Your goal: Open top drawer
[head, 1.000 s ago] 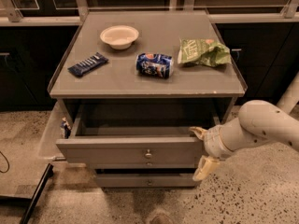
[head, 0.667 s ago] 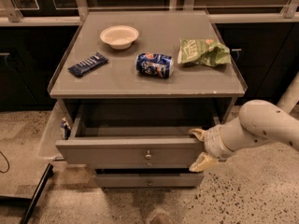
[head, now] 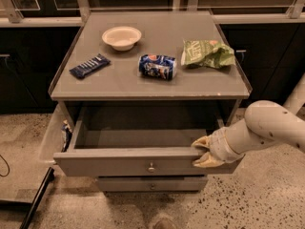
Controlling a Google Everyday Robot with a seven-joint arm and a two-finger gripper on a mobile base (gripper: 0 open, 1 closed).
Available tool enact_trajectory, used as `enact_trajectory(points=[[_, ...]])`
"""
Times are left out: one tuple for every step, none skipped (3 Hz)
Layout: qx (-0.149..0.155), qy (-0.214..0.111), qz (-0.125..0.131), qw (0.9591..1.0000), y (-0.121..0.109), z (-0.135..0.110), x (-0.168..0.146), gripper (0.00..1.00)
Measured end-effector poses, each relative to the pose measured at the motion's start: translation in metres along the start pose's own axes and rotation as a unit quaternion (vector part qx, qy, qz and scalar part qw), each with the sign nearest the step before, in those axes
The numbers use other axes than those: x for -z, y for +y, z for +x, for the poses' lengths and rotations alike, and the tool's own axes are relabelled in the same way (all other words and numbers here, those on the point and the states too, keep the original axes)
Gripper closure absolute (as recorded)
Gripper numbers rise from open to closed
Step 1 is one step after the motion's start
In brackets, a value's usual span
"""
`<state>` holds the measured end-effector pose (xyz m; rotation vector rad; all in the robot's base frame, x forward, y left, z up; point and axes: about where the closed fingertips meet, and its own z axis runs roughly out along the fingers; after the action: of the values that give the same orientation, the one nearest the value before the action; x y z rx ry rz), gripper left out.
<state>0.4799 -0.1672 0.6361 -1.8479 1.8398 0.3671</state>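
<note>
The top drawer (head: 119,165) of the grey cabinet is pulled well out, and its inside (head: 143,136) looks empty. Its flat grey front has a small round metal knob (head: 151,167) at the centre. My gripper (head: 204,151), on a white arm coming in from the right, is at the right end of the drawer front. One cream fingertip (head: 201,141) lies over the panel's top edge and the other (head: 206,162) rests against its face. The fingers hold the panel between them.
On the cabinet top (head: 190,82) lie a white bowl (head: 122,36), a dark snack bar (head: 89,65), a blue can on its side (head: 157,66) and a green chip bag (head: 207,53). A narrower lower drawer (head: 151,184) is shut. Speckled floor lies around.
The lower fingertip has moved up against the drawer front, narrowing the gap between the fingers. The drawer has come further out, and the arm has moved slightly with it.
</note>
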Motion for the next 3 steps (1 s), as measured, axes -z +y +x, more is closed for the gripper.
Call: enact_trajectory(points=[[0.0,0.0,0.0,1.0,-0.0005,-0.0016,0.0026,0.84],[0.0,0.0,0.0,1.0,-0.0005,-0.0016,0.0026,0.61],[-0.006,-0.012,-0.001,0.9999,0.0082,0.0003,0.0073,0.37]])
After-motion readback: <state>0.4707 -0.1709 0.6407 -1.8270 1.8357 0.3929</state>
